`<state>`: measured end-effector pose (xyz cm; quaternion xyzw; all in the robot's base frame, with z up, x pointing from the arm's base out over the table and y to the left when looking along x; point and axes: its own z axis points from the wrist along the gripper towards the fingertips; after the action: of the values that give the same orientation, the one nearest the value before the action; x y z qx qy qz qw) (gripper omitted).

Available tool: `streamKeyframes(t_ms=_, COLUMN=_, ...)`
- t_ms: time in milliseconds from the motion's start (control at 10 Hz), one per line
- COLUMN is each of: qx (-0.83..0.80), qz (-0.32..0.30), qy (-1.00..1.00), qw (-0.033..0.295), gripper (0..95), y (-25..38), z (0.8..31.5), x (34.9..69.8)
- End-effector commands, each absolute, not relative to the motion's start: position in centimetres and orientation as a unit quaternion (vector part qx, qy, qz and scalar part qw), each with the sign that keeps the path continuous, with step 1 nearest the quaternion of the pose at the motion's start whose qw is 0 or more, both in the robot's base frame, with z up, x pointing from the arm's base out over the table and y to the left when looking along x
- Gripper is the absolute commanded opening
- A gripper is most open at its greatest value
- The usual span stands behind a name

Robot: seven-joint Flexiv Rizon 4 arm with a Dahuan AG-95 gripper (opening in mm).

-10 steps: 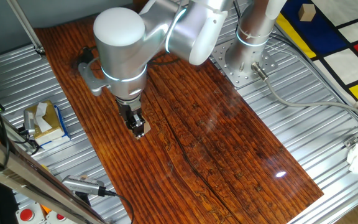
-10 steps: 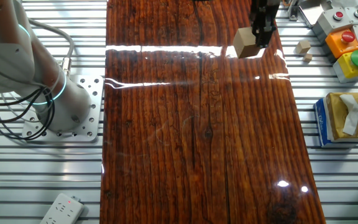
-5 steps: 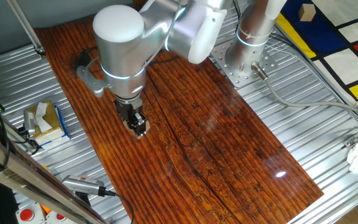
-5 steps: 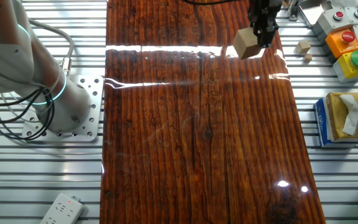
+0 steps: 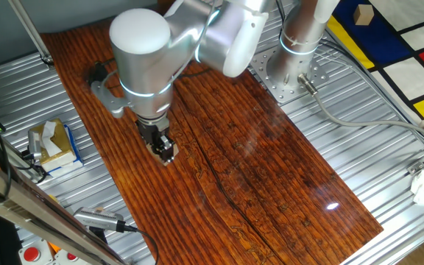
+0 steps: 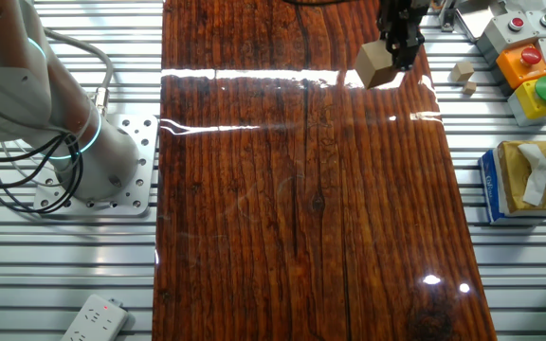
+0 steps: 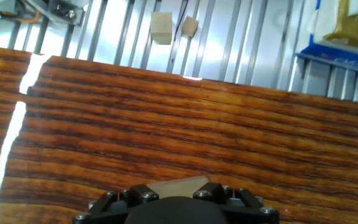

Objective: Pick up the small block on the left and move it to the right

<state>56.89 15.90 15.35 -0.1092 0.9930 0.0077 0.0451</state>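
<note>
Counter (image 6: 292, 208): dark red-brown striped wood panel on ribbed metal. End effector (image 6: 393, 64): clamped on small light-tan wooden cube (image 6: 374, 65), still raised off the counter near its left edge. Judgement: cube lifted; carry rightward remains.

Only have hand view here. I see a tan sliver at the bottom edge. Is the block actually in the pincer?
Observer: Yes. In the other fixed view the pincer is shut on the small block.
Operator: Lifted or on the wood?
Observer: It looks lifted well above the wooden board, though the gap is hard to judge.
Operator: Anything near it on that side?
Observer: A yellow-and-blue tissue box sits off the board on the metal table, apart from the block.
</note>
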Motion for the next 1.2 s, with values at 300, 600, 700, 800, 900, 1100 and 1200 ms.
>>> streamKeyframes(t_ms=300, qx=-0.047, qz=0.011, qy=0.998, qw=0.051, gripper=0.0, y=19.7, z=15.7, x=55.0)
streamKeyframes(t_ms=600, qx=-0.002, qz=0.016, qy=0.998, qw=0.064, gripper=0.0, y=23.7, z=15.3, x=54.9)
streamKeyframes(t_ms=700, qx=0.010, qz=0.016, qy=0.998, qw=0.065, gripper=0.0, y=24.9, z=15.2, x=55.0)
streamKeyframes(t_ms=800, qx=0.013, qz=0.016, qy=0.998, qw=0.065, gripper=0.0, y=25.3, z=15.3, x=55.0)
streamKeyframes(t_ms=900, qx=0.021, qz=0.018, qy=0.997, qw=0.065, gripper=0.0, y=26.3, z=15.4, x=55.0)
streamKeyframes(t_ms=1100, qx=0.034, qz=0.018, qy=0.997, qw=0.065, gripper=0.0, y=28.1, z=15.7, x=54.8)
streamKeyframes(t_ms=1200, qx=0.040, qz=0.018, qy=0.997, qw=0.065, gripper=0.0, y=28.7, z=15.7, x=54.7)
